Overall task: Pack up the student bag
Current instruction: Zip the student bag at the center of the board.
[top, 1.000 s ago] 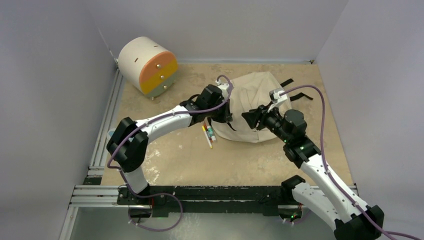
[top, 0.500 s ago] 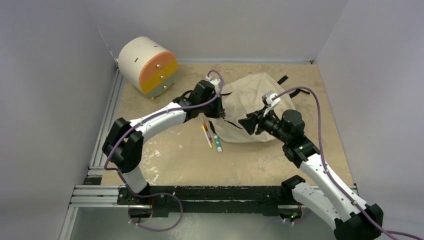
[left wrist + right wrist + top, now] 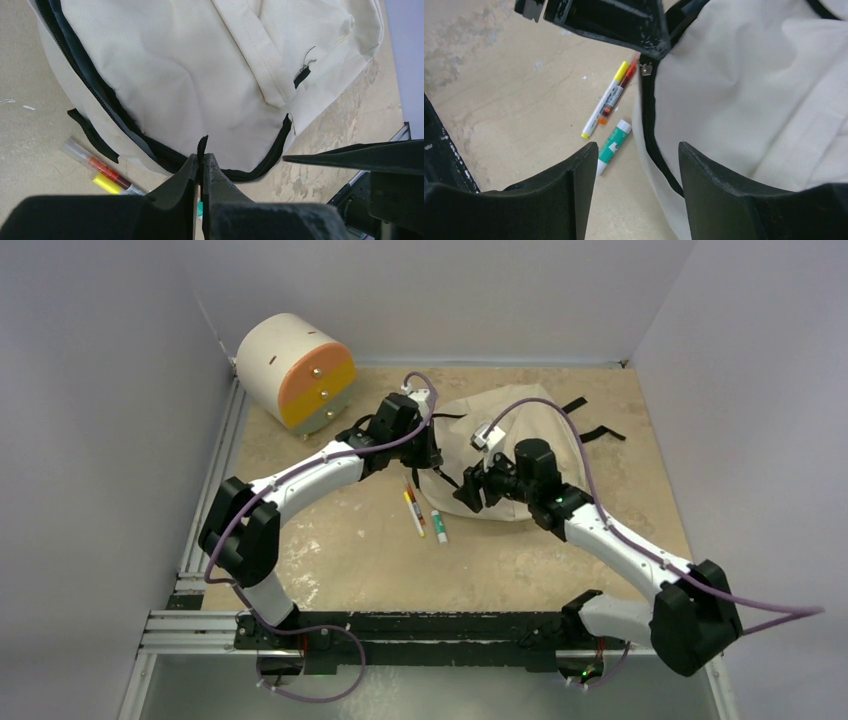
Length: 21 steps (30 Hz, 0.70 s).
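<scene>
Two arms reach from the near edge of the table [image 3: 350, 560] toward its middle. Nearest to the bases, three small things lie on the bare top: two markers [image 3: 413, 508] side by side, one yellow and one red, and a green and white tube [image 3: 439, 527] just beside them at their 4 o'clock. They are close to the 7 o'clock edge of the student bag [image 3: 458, 430], the tube almost touching the cloth. The right gripper [image 3: 468, 492] hangs over this same edge with its fingers spread wide and nothing between them; in its wrist view the tube [image 3: 614, 145] and the bag's black zipper line show below the gap. A little farther, at the bag's 9 o'clock side, the left gripper [image 3: 201, 159] is pressed together, pinching a small black zipper tab [image 3: 201, 146] that stands up from the dark zipper line. The bag itself lies flat on the table, at about 1 o'clock from the table's middle, cream cloth upward, its black straps at the far right. Farthest, in the 11 o'clock corner, stands a cream drawer unit [image 3: 290, 370] with an orange, yellow and grey-green front, well apart from the bag.
</scene>
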Motion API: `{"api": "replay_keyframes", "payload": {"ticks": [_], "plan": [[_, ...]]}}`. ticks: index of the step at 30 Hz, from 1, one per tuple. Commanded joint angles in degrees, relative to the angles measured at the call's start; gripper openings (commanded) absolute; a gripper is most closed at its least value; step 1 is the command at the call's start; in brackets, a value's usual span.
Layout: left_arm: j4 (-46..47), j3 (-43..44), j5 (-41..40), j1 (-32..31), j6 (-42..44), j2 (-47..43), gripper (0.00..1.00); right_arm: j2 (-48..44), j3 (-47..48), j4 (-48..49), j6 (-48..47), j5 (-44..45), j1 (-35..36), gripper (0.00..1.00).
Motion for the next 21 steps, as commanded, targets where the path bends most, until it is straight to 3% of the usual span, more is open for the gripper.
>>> {"api": "replay_keyframes", "payload": {"ticks": [1,9,17,21], "plan": [[2.61,1.06,0.94,0.02,1.05,-1.7,0.0,3.21,2.32,5.47,-1.4,1.49,3.23,0.63],[2.57,1.7,1.42,0.23,0.82,-1.63,0.0,11.2,3.65,11.6,-1.88,8.52,7.92,0.64],[2.49,1.81,1.55,0.35,0.18,-1.79,0.0,13.28,4.77,14.0,-7.22,18.97,9.82,0.61],[2.69,1.79,1.64,0.44,-0.1,-1.83,0.0,14.09,4.71,12.85,-8.79,18.21,10.11,0.53]]}}
